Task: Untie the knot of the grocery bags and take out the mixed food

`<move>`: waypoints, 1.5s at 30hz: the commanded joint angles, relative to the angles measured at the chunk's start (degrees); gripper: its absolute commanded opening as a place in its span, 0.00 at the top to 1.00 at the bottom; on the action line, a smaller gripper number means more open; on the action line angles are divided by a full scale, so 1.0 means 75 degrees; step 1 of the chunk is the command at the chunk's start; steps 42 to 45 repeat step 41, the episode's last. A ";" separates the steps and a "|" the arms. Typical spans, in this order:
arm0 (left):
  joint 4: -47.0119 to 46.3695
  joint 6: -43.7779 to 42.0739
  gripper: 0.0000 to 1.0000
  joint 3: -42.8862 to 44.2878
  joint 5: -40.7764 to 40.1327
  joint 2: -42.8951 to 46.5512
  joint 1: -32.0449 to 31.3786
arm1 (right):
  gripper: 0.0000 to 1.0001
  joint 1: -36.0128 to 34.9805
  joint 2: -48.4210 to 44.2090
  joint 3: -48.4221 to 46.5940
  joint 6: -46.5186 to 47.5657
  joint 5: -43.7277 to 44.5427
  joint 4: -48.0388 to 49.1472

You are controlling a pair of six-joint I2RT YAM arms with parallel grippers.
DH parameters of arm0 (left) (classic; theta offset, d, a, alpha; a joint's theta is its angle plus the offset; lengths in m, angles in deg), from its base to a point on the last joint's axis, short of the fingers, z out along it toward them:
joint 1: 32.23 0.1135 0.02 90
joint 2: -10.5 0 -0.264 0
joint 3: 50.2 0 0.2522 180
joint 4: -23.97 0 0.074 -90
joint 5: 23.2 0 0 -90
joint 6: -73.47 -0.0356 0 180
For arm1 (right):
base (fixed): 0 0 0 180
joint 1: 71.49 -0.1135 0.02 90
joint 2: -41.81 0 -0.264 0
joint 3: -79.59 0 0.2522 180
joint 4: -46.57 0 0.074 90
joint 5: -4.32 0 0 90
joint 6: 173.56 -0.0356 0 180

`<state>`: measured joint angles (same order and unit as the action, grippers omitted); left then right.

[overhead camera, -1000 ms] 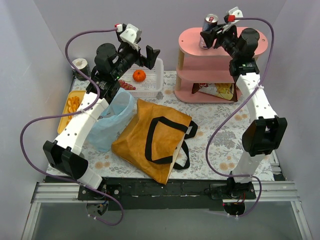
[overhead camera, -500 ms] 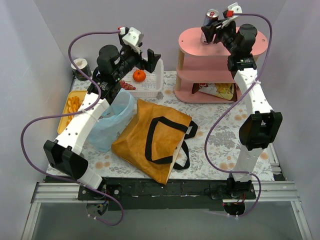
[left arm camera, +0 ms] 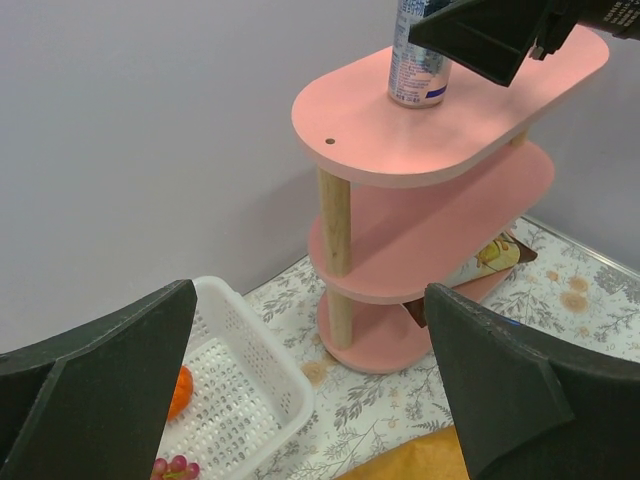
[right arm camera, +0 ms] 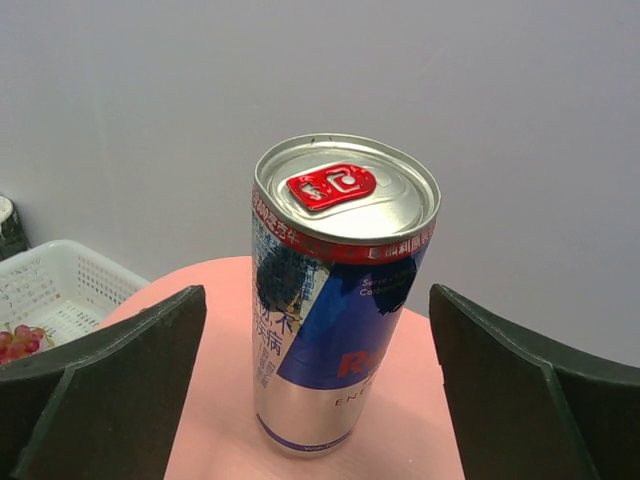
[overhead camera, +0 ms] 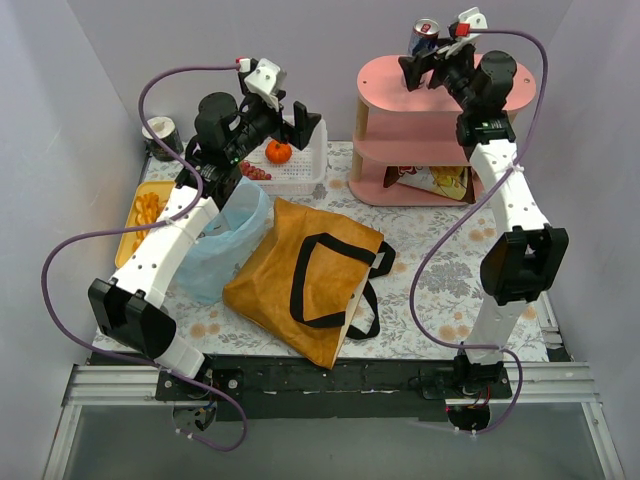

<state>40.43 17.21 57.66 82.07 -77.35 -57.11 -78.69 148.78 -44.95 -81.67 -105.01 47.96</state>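
Observation:
A silver-blue-red can [right arm camera: 335,310] stands upright on the top of the pink shelf [overhead camera: 385,75]; it also shows in the top view [overhead camera: 423,36]. My right gripper [right arm camera: 315,330] is open, one finger on each side of the can and apart from it. My left gripper [overhead camera: 306,122] is open and empty, high over the white basket [overhead camera: 305,170], which holds an orange fruit [overhead camera: 278,151] and grapes [overhead camera: 255,172]. The pale blue bag [overhead camera: 225,240] and the mustard tote [overhead camera: 305,275] lie on the table. A snack packet [overhead camera: 440,180] lies on the bottom shelf. Pastry pieces [overhead camera: 147,210] lie on a yellow tray.
A dark cup with a white rim [overhead camera: 160,132] stands at the back left corner. Grey walls close in the back and both sides. In the left wrist view the basket [left arm camera: 240,390], the shelf post [left arm camera: 335,220] and the tote's edge [left arm camera: 420,462] lie below my fingers.
My right gripper and the can have shifted a little toward the back of the shelf top. My left gripper has come down slightly over the basket.

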 commanded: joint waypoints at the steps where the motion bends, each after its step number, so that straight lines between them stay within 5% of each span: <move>1: -0.0102 0.0142 0.02 -0.0079 0.0191 0.0218 0.0060 | 0.02 -0.0024 -0.0564 0.0145 0.0017 0.0070 0.0265; 7: -0.0067 0.0049 0.02 -0.0312 0.0109 0.0405 0.0060 | 0.02 -0.0013 -0.1816 0.1632 0.0240 0.0034 0.0077; 14: 0.0191 0.0165 0.02 -0.0734 -0.0206 0.0639 0.0060 | 0.02 -0.0001 -0.4205 0.4047 0.1421 0.1430 -0.0809; 20: 0.0881 0.0904 0.02 -0.1249 -0.0314 0.0944 0.0247 | 0.02 -0.0351 -0.4303 0.3240 0.2512 0.0094 -0.5026; 24: 0.1210 0.0986 0.02 -0.1976 -0.0102 0.1412 0.0248 | 0.02 -0.1019 -0.4782 0.3882 0.2082 0.1659 -0.6811; 27: 0.1234 0.0998 0.02 -0.2538 -0.0230 0.1694 0.0248 | 0.02 -0.1208 -0.5368 0.4644 0.1800 0.2774 -0.7316; 32: 0.1292 0.0811 0.02 -0.2903 -0.0442 0.1893 0.0236 | 0.02 -0.1301 -0.6142 0.5079 0.1635 0.3045 -0.7798; 45: 0.1410 0.0752 0.02 -0.2457 -0.0243 0.1648 0.0189 | 0.02 -0.2098 -0.5897 0.4247 0.1423 0.3455 -0.8151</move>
